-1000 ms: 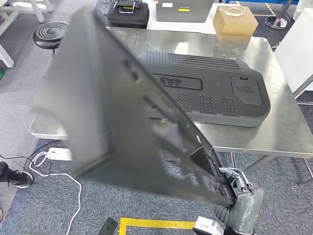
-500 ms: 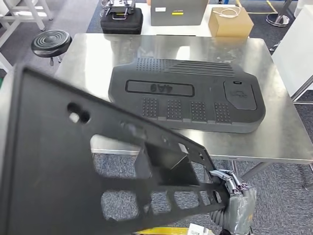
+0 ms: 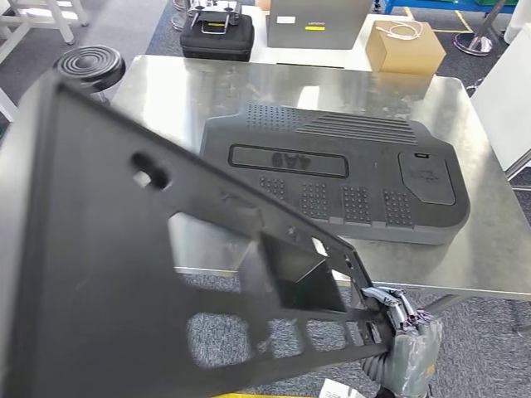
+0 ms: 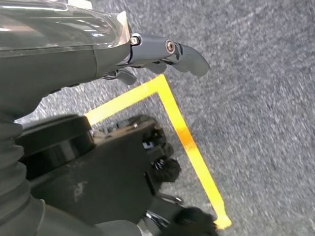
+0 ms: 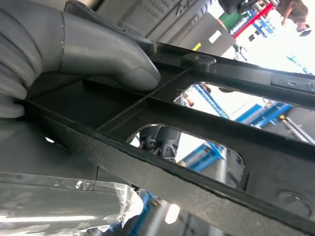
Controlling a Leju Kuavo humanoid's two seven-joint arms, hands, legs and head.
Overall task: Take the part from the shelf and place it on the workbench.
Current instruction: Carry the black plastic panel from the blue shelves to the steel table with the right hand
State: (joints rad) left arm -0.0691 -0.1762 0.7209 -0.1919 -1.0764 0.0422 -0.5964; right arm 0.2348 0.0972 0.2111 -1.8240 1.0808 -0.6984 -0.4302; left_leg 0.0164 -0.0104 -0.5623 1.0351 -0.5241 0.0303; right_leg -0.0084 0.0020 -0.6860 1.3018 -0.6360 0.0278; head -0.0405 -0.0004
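One large flat black plastic panel with cut-out windows and a boxed recess (image 3: 125,274) is held up by the right hand (image 3: 401,340), which grips it at its narrow corner; from there the panel spreads away to the hand's left, tilted, in the air in front of the steel-topped workbench (image 3: 494,240) and not resting on it. In the right wrist view the thick grey thumb (image 5: 111,54) presses flat on a rib of the panel's frame, with the rest of the hand wrapped under the edge, so the hold is a firm clamp on the panel.

Beyond the right hand, on the workbench top, lies a long dark grey moulded cover with ribbed and dotted patches (image 3: 351,178), flat and apart from the held panel. Farther off behind the bench sit a brown cardboard box (image 3: 404,46), a black carrying case (image 3: 216,33) and a round black stool (image 3: 88,62).

The left hand (image 4: 163,51) hangs over grey carpet, its dark fingers stretched out and apart with nothing in them; just beneath it a yellow floor-tape corner (image 4: 174,118) runs across the carpet.
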